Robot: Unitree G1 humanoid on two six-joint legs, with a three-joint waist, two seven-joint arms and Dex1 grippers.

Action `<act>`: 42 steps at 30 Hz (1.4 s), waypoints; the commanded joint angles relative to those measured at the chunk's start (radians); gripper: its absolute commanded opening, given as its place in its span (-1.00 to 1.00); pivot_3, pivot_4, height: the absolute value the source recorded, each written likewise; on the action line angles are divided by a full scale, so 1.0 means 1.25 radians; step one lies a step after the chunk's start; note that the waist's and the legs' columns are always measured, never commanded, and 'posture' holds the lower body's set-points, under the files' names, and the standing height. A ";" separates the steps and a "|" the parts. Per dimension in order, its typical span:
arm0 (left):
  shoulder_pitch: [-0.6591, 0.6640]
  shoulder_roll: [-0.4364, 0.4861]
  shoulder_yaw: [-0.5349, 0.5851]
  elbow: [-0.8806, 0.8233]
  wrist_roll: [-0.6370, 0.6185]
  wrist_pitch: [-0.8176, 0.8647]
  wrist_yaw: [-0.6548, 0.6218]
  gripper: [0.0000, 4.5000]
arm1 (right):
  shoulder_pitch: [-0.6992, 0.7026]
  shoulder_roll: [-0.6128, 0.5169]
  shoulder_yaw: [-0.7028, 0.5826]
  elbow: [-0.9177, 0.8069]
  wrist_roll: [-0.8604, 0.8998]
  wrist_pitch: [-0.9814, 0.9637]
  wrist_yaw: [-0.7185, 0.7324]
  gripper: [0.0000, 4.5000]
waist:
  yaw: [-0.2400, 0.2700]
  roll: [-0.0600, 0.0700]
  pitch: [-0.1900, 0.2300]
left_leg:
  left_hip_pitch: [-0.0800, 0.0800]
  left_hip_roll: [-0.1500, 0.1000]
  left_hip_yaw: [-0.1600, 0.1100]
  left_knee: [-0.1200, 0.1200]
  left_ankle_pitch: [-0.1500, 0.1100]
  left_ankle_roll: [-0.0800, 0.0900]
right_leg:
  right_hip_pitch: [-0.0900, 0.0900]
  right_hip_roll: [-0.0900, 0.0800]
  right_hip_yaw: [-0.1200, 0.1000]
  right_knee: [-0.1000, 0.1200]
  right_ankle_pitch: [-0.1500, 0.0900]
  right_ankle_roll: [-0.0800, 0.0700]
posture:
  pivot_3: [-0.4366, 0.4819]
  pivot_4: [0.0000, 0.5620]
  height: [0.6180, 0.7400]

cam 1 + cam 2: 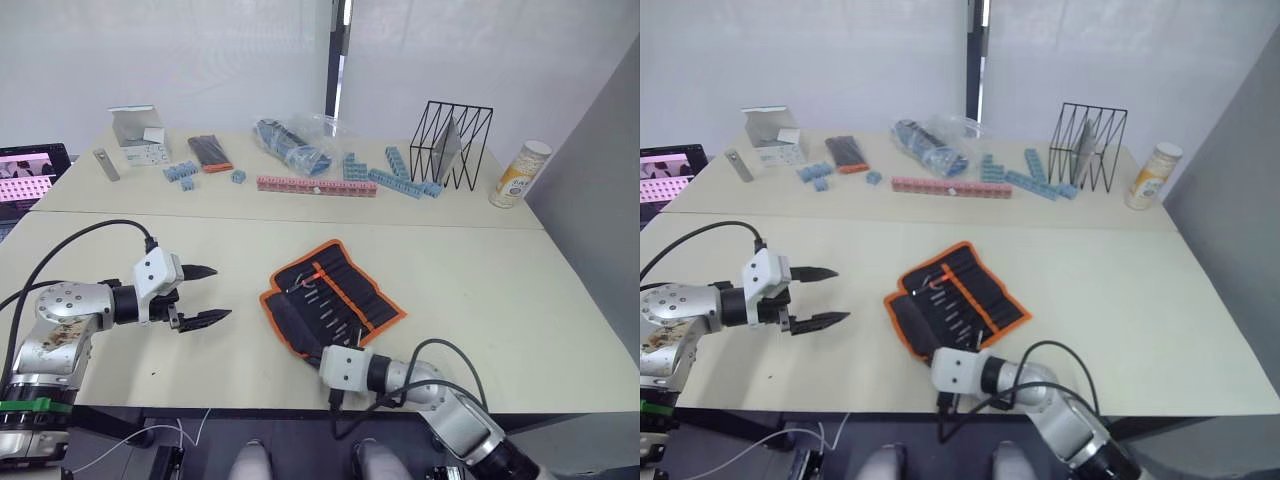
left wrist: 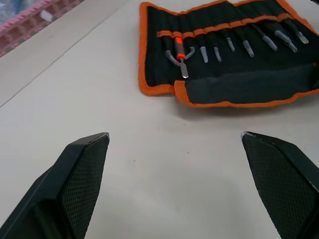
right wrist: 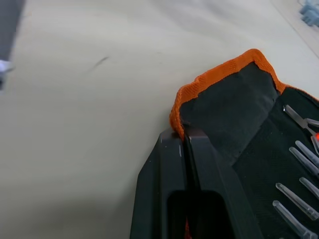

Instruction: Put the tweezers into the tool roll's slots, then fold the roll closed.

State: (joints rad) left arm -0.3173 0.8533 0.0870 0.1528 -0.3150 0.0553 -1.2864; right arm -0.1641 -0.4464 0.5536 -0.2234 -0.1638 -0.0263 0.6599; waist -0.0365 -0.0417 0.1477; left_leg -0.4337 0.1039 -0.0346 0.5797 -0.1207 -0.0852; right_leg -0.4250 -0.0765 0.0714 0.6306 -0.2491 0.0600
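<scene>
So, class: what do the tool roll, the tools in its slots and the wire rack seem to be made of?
Tool roll: matte black woven fabric with orange stitched edging, by its soft folds. Tools in its slots: probably metal, going by their pale shiny tips. Wire rack: thin black rods, likely painted or coated metal.

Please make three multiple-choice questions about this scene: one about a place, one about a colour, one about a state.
1. Where does the tool roll lie?
A. on the near table, between the grippers
B. inside the wire rack
C. on the floor

2. What colour is the roll's trim?
A. blue
B. orange
C. white

3. How is the left gripper?
A. shut on the roll
B. shut on nothing
C. open, holding nothing

Answers: 1 A, it lies flat on the table; 2 B, an orange edge runs around it; 3 C, its fingers stand wide apart above bare table.
</scene>
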 commanded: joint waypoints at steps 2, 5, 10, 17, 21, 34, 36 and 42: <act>-0.059 0.023 -0.054 0.012 0.008 -0.100 -0.130 1.00 | 0.021 -0.013 -0.024 -0.090 0.042 -0.012 0.039 -0.98 | 0.002 0.000 0.000 | 0.000 0.000 0.000 0.000 0.000 0.000 | 0.000 0.000 0.000 0.000 0.000 0.000 | -0.05 -0.47 1.00; -0.131 0.012 -0.103 0.081 0.032 -0.188 -0.208 1.00 | 0.035 -0.024 -0.036 -0.113 0.047 -0.005 0.052 -0.98 | 0.011 0.000 0.000 | 0.000 0.000 0.000 0.001 0.000 0.000 | 0.000 0.000 0.000 0.000 0.000 0.000 | -0.05 -0.47 1.00; -0.276 -0.006 -0.241 0.259 0.048 -0.408 -0.262 1.00 | 0.060 -0.043 -0.051 -0.151 0.040 0.014 0.064 -0.98 | 0.024 0.000 0.000 | 0.000 0.000 0.000 0.004 0.000 0.000 | 0.001 0.000 0.000 0.000 0.000 0.000 | -0.05 -0.47 1.00; -0.403 -0.098 -0.390 0.495 0.067 -0.585 -0.262 1.00 | 0.092 -0.024 -0.044 -0.183 0.011 0.062 0.043 -0.98 | 0.031 0.000 0.000 | -0.004 0.000 0.000 0.008 0.000 0.000 | 0.001 0.000 0.000 0.000 0.000 0.001 | -0.05 -0.47 1.00; -0.459 -0.168 -0.419 0.625 0.085 -0.660 -0.262 1.00 | 0.111 -0.020 -0.037 -0.197 -0.001 0.079 0.036 -0.98 | 0.035 -0.001 0.000 | -0.004 0.000 0.000 0.009 0.000 0.000 | 0.001 0.000 0.000 0.001 0.001 0.001 | -0.05 -0.47 1.00; -0.501 -0.221 -0.424 0.770 0.131 -0.779 -0.262 -0.69 | 0.114 -0.033 -0.057 -0.197 -0.023 0.102 0.033 -1.00 | 0.036 -0.001 0.001 | -0.004 0.000 0.000 0.010 0.000 0.000 | 0.001 0.000 0.000 0.001 0.001 0.002 | -0.05 -0.47 1.00; -0.495 -0.219 -0.421 0.767 0.136 -0.791 -0.262 -0.98 | 0.112 -0.038 -0.062 -0.189 -0.039 0.098 0.025 -1.00 | 0.036 -0.001 0.001 | -0.004 0.000 0.000 0.010 0.000 0.000 | 0.001 0.000 0.000 0.001 0.001 0.002 | -0.05 -0.47 1.00; -0.456 -0.188 -0.406 0.736 0.138 -0.802 -0.262 -0.99 | 0.097 -0.064 -0.071 -0.156 -0.076 0.085 0.021 -1.00 | 0.033 -0.001 0.001 | -0.004 0.000 0.000 0.010 0.000 0.000 | 0.001 0.000 0.000 0.001 0.001 0.002 | -0.05 -0.47 1.00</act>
State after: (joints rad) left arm -0.9030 0.5886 -0.4305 1.0899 -0.1527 -0.9347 -1.6066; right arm -0.0331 -0.5108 0.4970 -0.4196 -0.2389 0.0931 0.6954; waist 0.0046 -0.0431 0.1483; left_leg -0.4387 0.1037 -0.0346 0.5916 -0.1204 -0.0846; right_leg -0.4236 -0.0762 0.0718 0.6319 -0.2480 0.0623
